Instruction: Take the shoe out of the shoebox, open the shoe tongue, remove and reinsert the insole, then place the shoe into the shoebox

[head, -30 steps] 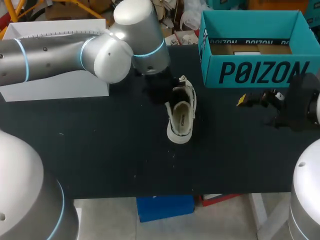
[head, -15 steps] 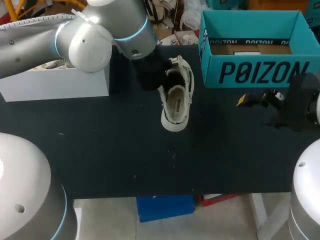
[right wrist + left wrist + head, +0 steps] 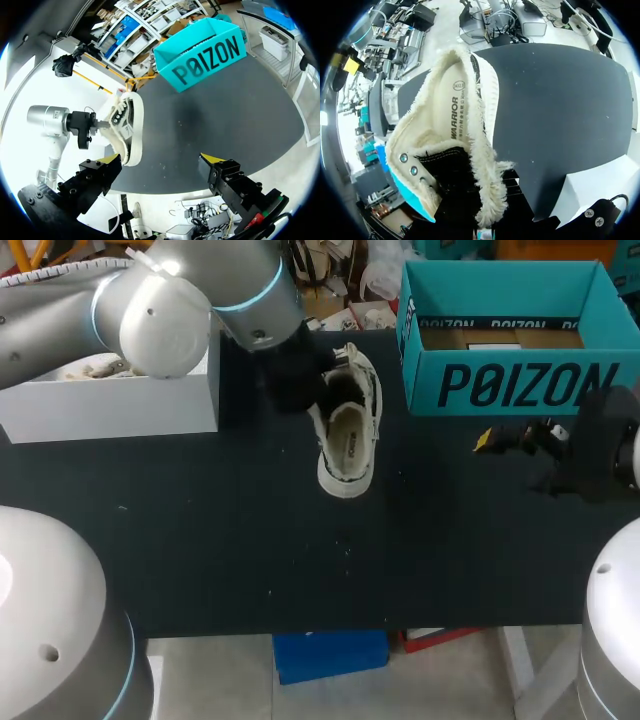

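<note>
Shoe is hanging in the left pincer, over the far middle of the table, just left of the teal shoebox and apart from it. It is a pale, lace-up shoe with a fleecy cream lining, and in the head view its opening is facing upward, one end pointing toward the near edge. The insole is sitting inside it, its printed face showing.

The left arm is coming in from the far left and its pincer is clenching the shoe at the far, laced end. In the left wrist view the pincer is showing its dark fingers on either side of the fleecy edge of the shoe, with the insole stretching away ahead of them; the yellow tips are hidden there. In the right wrist view the shoe is tilting steeply, and whether its low end is touching the table cannot be told.

The right pincer is hovering at the right, near the front wall of the shoebox. Its own view is showing the pincer released, fingers well apart with only bare table between them, and the shoebox standing open well ahead.

A white box is resting at the far left of the table, partly under the left arm.
</note>
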{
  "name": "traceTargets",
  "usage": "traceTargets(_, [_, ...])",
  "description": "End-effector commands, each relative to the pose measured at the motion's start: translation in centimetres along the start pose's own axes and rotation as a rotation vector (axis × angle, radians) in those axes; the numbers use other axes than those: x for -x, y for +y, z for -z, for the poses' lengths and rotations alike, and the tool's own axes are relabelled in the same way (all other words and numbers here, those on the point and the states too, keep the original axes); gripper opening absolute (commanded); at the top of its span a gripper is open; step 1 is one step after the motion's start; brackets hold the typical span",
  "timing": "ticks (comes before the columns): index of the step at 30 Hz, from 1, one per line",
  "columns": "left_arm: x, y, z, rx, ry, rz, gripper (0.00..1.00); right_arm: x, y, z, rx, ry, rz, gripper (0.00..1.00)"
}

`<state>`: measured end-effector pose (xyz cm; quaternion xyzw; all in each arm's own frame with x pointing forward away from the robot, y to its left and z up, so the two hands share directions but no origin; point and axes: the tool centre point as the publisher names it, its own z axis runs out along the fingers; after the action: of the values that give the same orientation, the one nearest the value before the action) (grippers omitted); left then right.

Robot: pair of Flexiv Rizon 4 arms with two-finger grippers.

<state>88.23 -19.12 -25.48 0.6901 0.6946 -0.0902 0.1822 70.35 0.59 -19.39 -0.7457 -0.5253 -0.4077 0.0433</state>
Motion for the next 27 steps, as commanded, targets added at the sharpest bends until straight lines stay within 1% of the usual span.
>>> traceTargets(1, [0.2,3.1,0.8,0.004,-0.001,0.219,0.00,-0.1,0.0,0.0,-0.002,-0.001,0.000,1.00])
traceTargets(2, [0.2,4.1,1.0,0.023,-0.010,0.302,0.00,-0.1,0.0,0.0,-0.002,-0.001,0.000,1.00])
traceTargets(4, [0.0,5.8,1.7,0.027,-0.022,0.444,0.00,-0.1,0.0,0.0,-0.002,-0.001,0.000,1.00])
traceTargets(8, [-1.1,9.3,2.8,0.072,-0.025,0.748,0.00,-0.1,0.0,0.0,-0.002,-0.001,0.000,1.00])
traceTargets(12, [-3.0,12.4,3.8,0.135,-0.034,0.996,0.00,-0.1,0.0,0.0,-0.002,-0.001,0.000,1.00])
traceTargets(13, [-3.5,13.0,4.0,0.174,-0.034,1.055,0.00,-0.1,0.0,0.0,-0.002,-0.001,0.000,1.00])
traceTargets(15, [-4.7,14.2,4.4,0.194,-0.038,1.161,0.00,-0.1,0.0,0.0,-0.002,-0.001,0.000,1.00])
traceTargets(17, [-6.0,15.4,4.9,0.249,-0.047,1.243,0.00,-0.1,0.0,0.0,-0.002,-0.001,0.000,1.00])
traceTargets(18, [-6.6,15.8,5.1,0.259,-0.049,1.270,0.00,-0.1,0.0,0.0,-0.002,-0.001,0.000,1.00])
traceTargets(20, [-7.2,16.1,5.6,0.249,-0.073,1.284,0.00,-0.1,0.0,0.0,-0.002,-0.001,0.000,1.00])
traceTargets(27, [-7.2,16.1,5.6,0.249,-0.073,1.284,0.00,-0.1,0.0,0.0,-0.002,-0.001,0.000,1.00])
